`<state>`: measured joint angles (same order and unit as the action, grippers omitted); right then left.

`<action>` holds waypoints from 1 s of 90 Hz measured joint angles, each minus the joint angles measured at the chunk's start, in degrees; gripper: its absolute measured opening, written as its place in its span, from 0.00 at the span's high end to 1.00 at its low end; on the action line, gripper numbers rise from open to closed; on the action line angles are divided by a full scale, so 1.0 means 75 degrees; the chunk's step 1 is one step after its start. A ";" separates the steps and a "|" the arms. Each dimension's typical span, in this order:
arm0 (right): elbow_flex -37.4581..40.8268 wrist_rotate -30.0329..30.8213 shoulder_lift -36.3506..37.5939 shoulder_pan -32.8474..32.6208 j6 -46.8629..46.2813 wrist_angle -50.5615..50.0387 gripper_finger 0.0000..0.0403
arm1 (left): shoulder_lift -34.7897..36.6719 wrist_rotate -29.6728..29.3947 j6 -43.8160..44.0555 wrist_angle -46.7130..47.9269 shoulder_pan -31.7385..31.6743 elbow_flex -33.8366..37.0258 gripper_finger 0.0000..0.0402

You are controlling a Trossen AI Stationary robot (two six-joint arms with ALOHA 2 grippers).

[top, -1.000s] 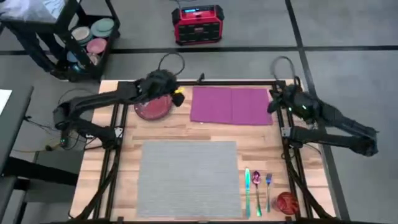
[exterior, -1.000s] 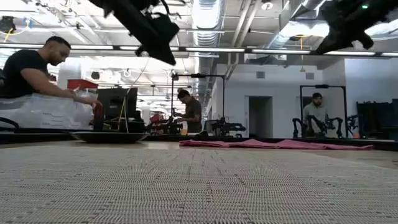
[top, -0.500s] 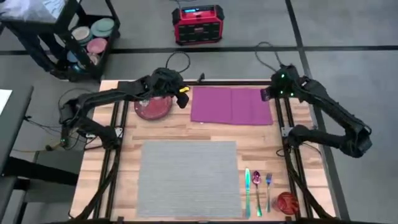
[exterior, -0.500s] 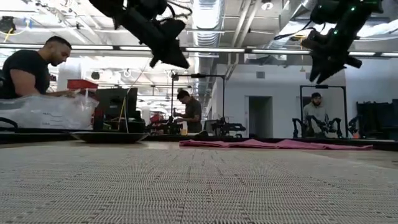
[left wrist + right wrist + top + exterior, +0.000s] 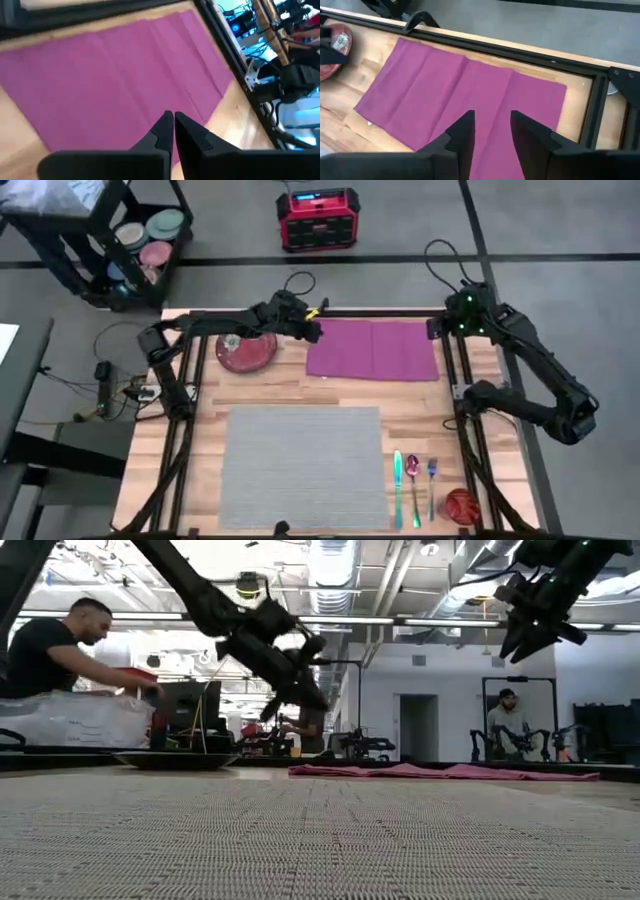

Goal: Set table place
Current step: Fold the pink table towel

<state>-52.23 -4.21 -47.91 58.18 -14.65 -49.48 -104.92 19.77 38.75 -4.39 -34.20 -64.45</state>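
The grey placemat (image 5: 303, 466) lies flat on the near middle of the wooden counter (image 5: 300, 392). Behind it lies the purple napkin (image 5: 373, 349), and a red plate (image 5: 246, 351) is to the left of the napkin. The left hand (image 5: 313, 332) hangs above the napkin's left edge, with its fingers (image 5: 165, 131) pressed together and holding nothing. The right hand (image 5: 437, 328) hangs above the napkin's right edge, released, with a gap between its fingers (image 5: 461, 134). Cutlery (image 5: 414, 483) lies to the right of the placemat.
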 joint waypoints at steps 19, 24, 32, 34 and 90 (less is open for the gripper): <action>0.0000 0.0003 0.0115 0.0000 0.0193 -0.0002 0.72 | -0.0461 0.0071 0.0444 -0.0156 0.0085 0.0003 1.00; 0.0000 0.0000 0.0127 -0.0001 0.0198 -0.0006 0.72 | -0.0524 0.0084 0.0565 -0.0298 0.0098 0.0003 1.00; 0.0000 0.0000 0.0134 -0.0001 0.0219 -0.0057 0.72 | -0.0521 0.0142 0.0567 0.0171 0.0099 0.0000 1.00; 0.0000 0.0000 0.0142 -0.0001 0.0226 -0.0066 0.72 | -0.0512 0.0151 0.0440 0.0386 0.0099 0.0000 1.00; 0.0000 -0.0254 0.0133 -0.0054 0.0561 -0.0139 0.72 | -0.0138 -0.1084 -0.2095 0.3727 -0.0025 -0.1638 1.00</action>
<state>-52.23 -6.11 -46.92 57.78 -10.44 -50.52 -105.95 11.64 23.03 23.56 -34.38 -76.73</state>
